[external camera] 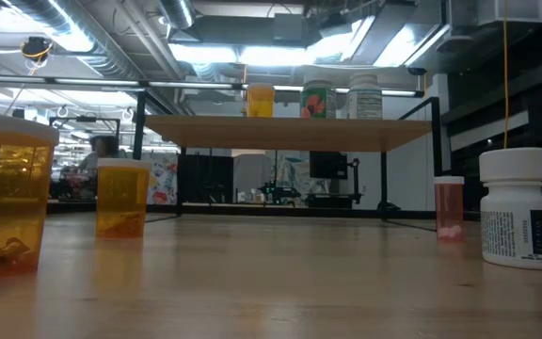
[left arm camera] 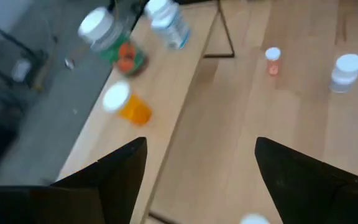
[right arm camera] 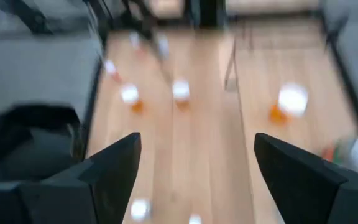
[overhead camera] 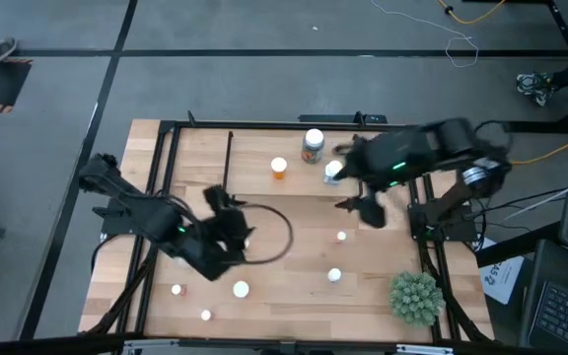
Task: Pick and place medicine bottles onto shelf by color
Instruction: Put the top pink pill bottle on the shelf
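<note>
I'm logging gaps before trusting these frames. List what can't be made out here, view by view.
- High view: the third bottle on the shelf is partly covered by the right gripper.
- Low view: neither arm shows; labels on the shelf bottles are too small to read.
- Right wrist view: motion blur smears the orange bottles; the count is uncertain.
- Left wrist view: the left gripper is open and empty; a white cap is cut off by the edge.

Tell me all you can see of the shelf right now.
The low light-wood shelf board on thin black metal legs stands level at the table's far edge. Three bottles rest upright on it: an orange white-capped bottle, a green-labelled jar and a white bottle. Nothing else touches it; neither gripper is on it.
</note>
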`<action>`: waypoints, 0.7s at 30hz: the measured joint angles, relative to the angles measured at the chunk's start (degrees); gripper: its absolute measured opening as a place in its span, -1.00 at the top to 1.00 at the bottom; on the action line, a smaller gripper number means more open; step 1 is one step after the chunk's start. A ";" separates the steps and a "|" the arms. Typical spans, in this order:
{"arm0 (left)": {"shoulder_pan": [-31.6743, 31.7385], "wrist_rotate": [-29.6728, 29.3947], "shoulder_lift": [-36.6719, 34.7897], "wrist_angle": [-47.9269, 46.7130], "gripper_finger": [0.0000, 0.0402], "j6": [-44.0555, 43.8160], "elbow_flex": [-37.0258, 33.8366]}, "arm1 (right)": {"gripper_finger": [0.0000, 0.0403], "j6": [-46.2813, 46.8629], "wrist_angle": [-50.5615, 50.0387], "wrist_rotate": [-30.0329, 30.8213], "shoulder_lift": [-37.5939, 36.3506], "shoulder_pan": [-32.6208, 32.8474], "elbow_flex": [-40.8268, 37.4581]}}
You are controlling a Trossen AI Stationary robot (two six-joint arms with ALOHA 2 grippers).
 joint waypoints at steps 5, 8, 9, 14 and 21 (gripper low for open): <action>-2.32 2.63 -4.36 -7.31 -0.47 -9.38 0.00 | -0.56 9.13 -4.68 1.89 7.01 0.53 -1.55; -4.42 5.15 -5.37 -8.49 -0.47 -9.55 0.02 | -0.56 9.54 -4.94 -4.25 9.39 2.00 -3.88; -5.02 6.02 -5.28 -9.00 -0.47 -9.55 0.02 | -0.56 9.56 -5.35 -5.13 9.80 2.80 -5.04; -9.05 5.45 -5.18 -13.97 -0.47 -9.30 -0.13 | -0.56 12.13 -5.25 -4.12 8.53 7.23 -14.17; -13.18 -3.01 -5.86 -20.11 -0.47 -13.42 -2.50 | -0.56 27.07 -4.96 2.63 -0.27 15.03 -32.30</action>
